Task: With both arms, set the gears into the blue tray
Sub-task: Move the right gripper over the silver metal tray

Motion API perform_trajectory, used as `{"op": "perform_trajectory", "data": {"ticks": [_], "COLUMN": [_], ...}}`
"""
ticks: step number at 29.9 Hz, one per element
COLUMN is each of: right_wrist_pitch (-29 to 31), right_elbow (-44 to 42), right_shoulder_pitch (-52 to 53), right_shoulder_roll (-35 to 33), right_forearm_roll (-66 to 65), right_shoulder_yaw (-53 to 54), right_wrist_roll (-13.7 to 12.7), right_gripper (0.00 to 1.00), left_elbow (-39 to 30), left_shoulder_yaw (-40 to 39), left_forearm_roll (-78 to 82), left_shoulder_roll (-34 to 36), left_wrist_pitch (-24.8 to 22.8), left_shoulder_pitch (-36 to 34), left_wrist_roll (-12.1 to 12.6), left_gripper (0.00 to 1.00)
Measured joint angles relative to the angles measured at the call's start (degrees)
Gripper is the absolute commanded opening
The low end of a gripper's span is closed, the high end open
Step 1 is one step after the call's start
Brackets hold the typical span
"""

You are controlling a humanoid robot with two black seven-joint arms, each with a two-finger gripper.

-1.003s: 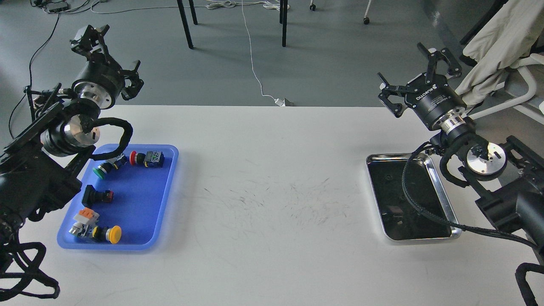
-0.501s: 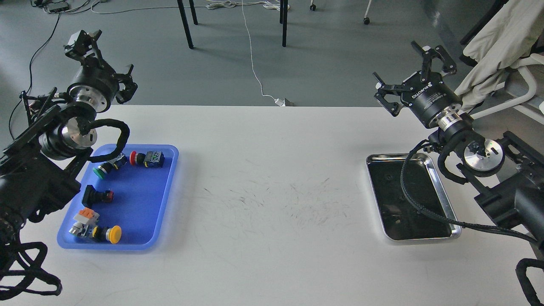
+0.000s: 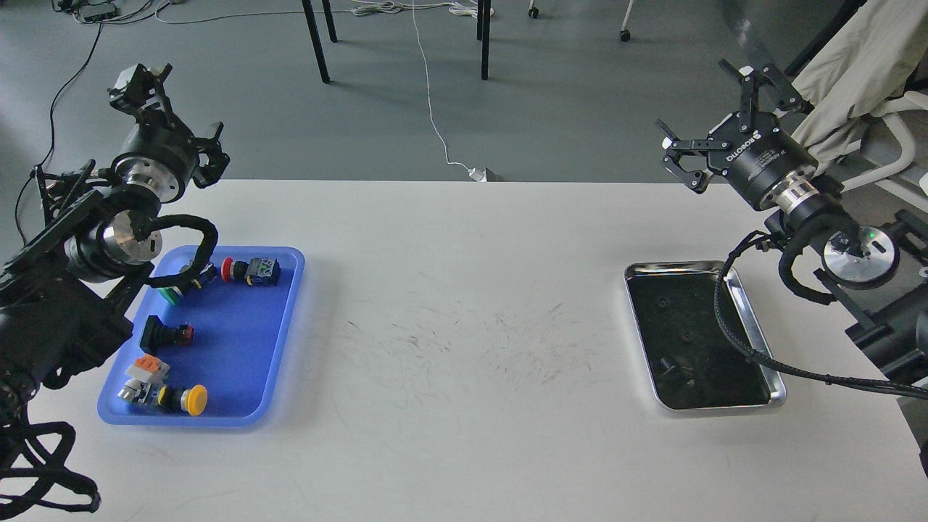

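Note:
The blue tray [image 3: 239,348] lies at the table's left and holds several colour-capped push-buttons. Whether anything lies in the shiny steel tray [image 3: 757,341] at the right is hard to make out against its dark reflection. My left gripper [image 3: 174,109] hangs open and empty above the table's far left edge, behind the blue tray. Over the far right edge my right gripper [image 3: 719,116] is open too, high above and behind the steel tray, holding nothing.
A black cable from my right arm [image 3: 732,333] drapes over the steel tray's right side. The white table [image 3: 464,326] is scuffed in the middle. Chair legs and a white cord [image 3: 435,123] are on the floor beyond. A cloth-covered frame [image 3: 863,80] stands at the far right.
My right arm has swung right and slightly up, uncovering more of the steel tray. My left gripper has drifted a little left and down. Both stay open.

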Motion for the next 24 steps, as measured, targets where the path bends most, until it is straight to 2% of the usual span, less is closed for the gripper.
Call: {"op": "perform_trajectory", "data": {"ticks": [4,9,12,17,24], "right_wrist_pitch": [-0.10,-0.24,-0.26,-0.15,0.10], "right_elbow": [3.91,7.15,8.72,13.35,16.26], "right_shoulder_pitch": [6.85,22.96,34.30,48.92,55.73], "right_shoulder_roll": [-4.13,-7.78,-7.27,-5.10,-0.10], "right_forearm_roll": [-6.91,-14.50,-16.59,-19.96,-27.11], "right_shoulder_yaw": [-6.09,-30.61,-47.91,-68.55,-83.32], "right_wrist_roll": [-3.13,-4.70,-6.01,-7.74,-7.90], "right_gripper": [0.99,0.99,0.99,0.99,0.99], "left_elbow": [-0.03,-0.10,-0.88,-2.07,-2.13], "left_shoulder_yaw": [-0.19,-0.21,-0.15,-0.02,-0.19], "left_forearm_roll": [0.01,0.02,0.02,0.01,-0.25], "left_shoulder_roll": [0.05,0.63,1.89,2.67,3.74], "left_wrist_pitch": [0.00,-0.04,-0.12,-0.11,-0.09], "left_shoulder_pitch": [0.08,-0.06,-0.07,-0.07,0.01], "left_wrist_roll": [-0.42,-0.61,-0.31,-0.09,-0.60], "left_gripper": [0.98,0.98,0.98,0.98,0.98]}}
